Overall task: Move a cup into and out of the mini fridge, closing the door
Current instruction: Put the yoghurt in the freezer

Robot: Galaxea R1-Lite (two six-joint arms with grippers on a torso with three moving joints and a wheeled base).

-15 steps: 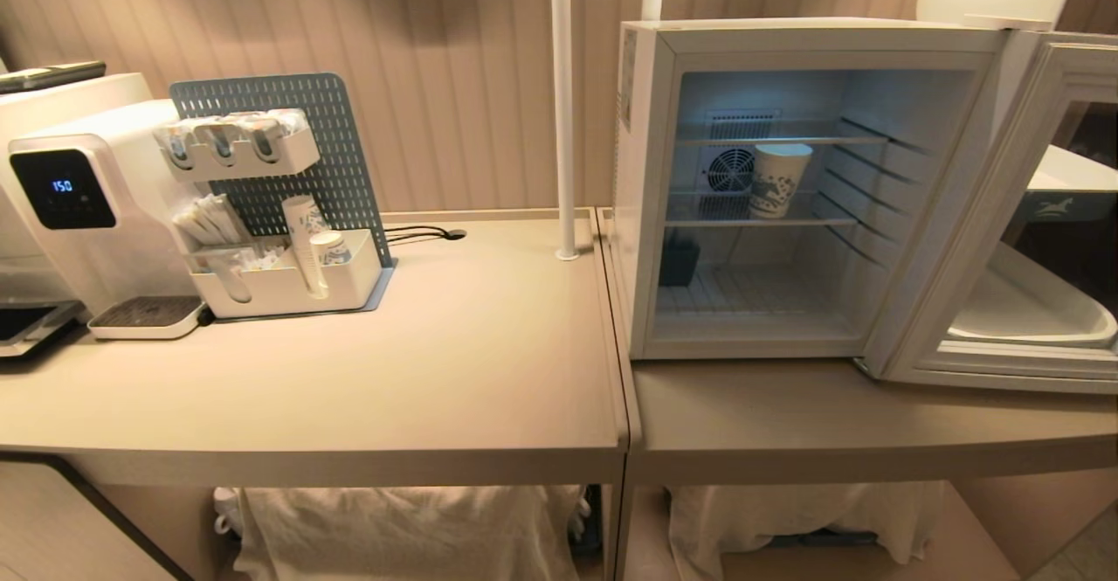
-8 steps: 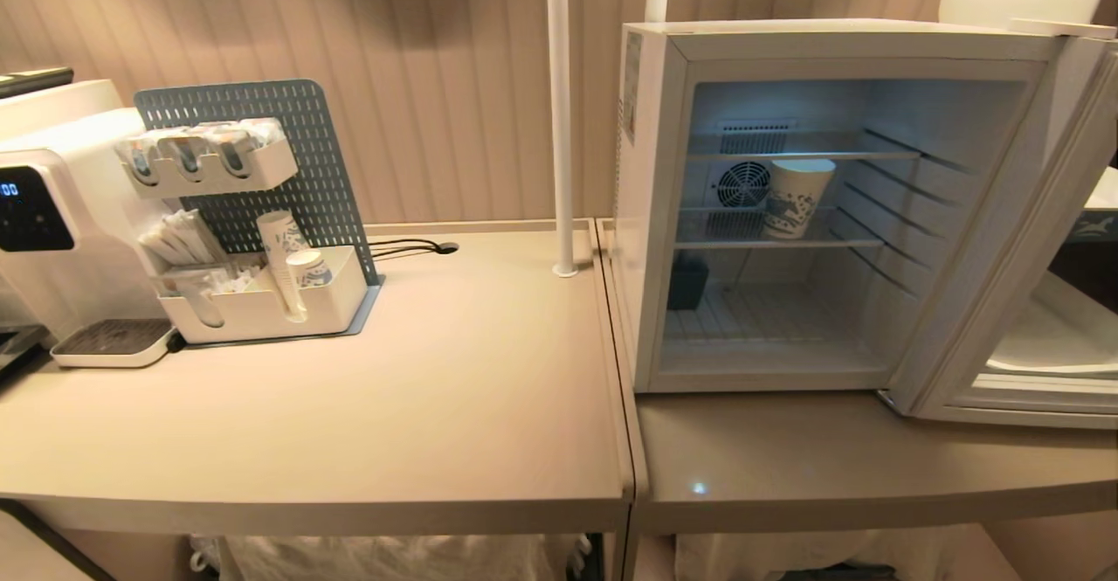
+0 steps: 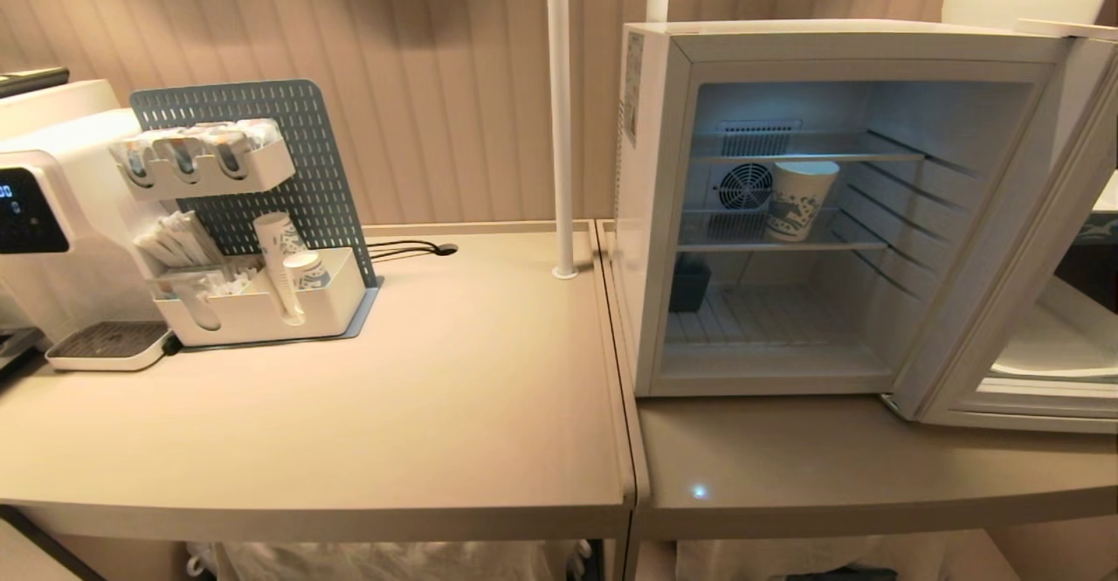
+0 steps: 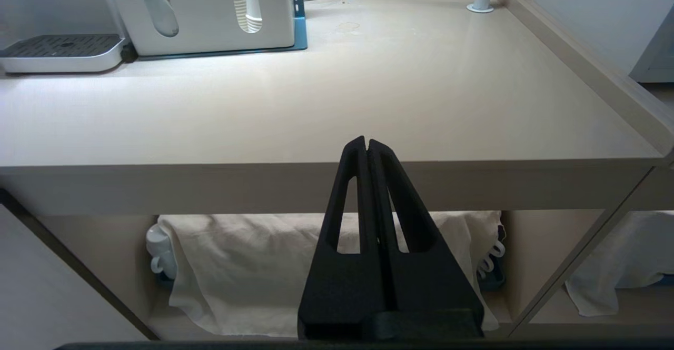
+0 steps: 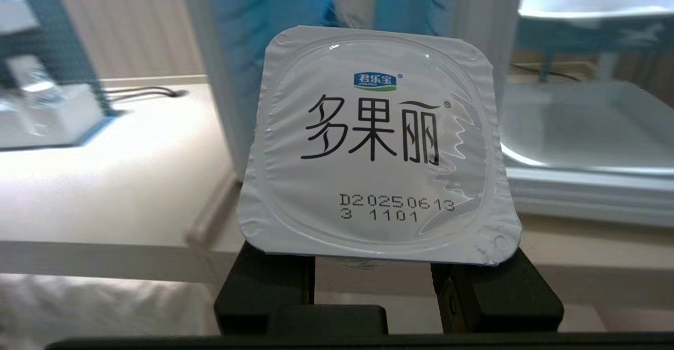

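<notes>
The right gripper (image 5: 373, 266) was clamped on the cup (image 5: 376, 145), a small white tub whose flat foil lid, printed with dark characters and a date code, faced the wrist camera. The two black fingers (image 5: 266, 281) gripped it from below the lid's edge, one on each side. The cup was held in the air in front of the table edge, with the mini fridge (image 3: 651, 205) blurred behind it. Neither arm showed in the head view.

The mini fridge stood on the right table (image 3: 830, 467) with its door (image 3: 1031, 301) swung wide open to the right. Inside, a taller paper cup (image 3: 799, 199) with a blue pattern stood on the middle wire shelf (image 3: 742, 246), beside the fan at the back. A small dark box (image 3: 690, 282) sat low at the rear left.

The left gripper (image 4: 367, 145) was closed on nothing, its black fingers pressed together, hanging low in front of the left table (image 4: 316, 102). On that table stood a white organizer (image 3: 262, 306) with stacked cups against a blue pegboard (image 3: 288, 157), and a water dispenser (image 3: 52, 214) at the far left. Pale cloth (image 4: 242, 271) lay on the shelf beneath.
</notes>
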